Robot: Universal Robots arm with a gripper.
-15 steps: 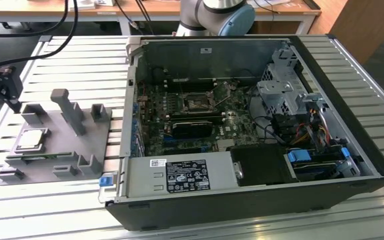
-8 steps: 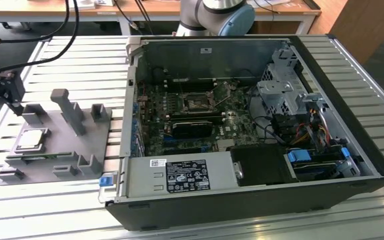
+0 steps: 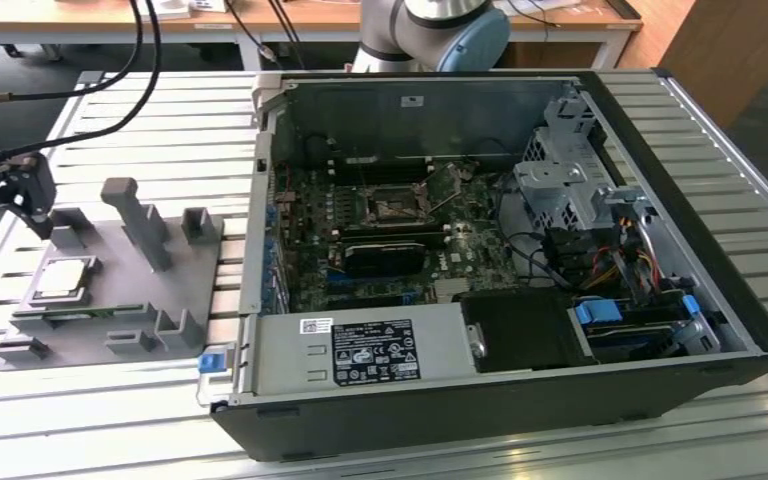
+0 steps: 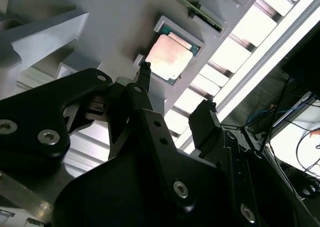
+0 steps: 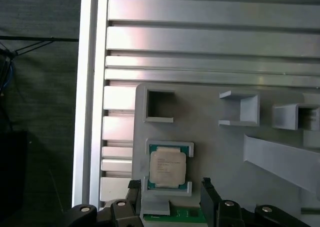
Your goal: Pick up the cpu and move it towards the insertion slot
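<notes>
The cpu [image 3: 64, 278], a flat square chip with a silvery top, lies in a square pocket of the grey fixture [image 3: 157, 290] at the exterior view's left. Both wrist views also show the cpu [image 4: 170, 57] [image 5: 168, 168] seated in its pocket. My gripper [image 3: 27, 195] hangs above the fixture's far left end, apart from the chip. Its black fingers stand open with nothing between them, and in both wrist views the gripper [image 4: 176, 87] [image 5: 170, 184] frames the chip. The insertion slot [image 3: 394, 208] is the black-framed socket on the motherboard inside the open computer case.
The open computer case [image 3: 704, 290] takes up the middle and right of the slatted aluminium table [image 3: 157, 110]. Upright posts [image 3: 131, 215] rise from the fixture near the chip. A green memory stick [image 3: 77, 312] lies in the fixture beside it. The arm's base [image 3: 438, 30] stands behind the case.
</notes>
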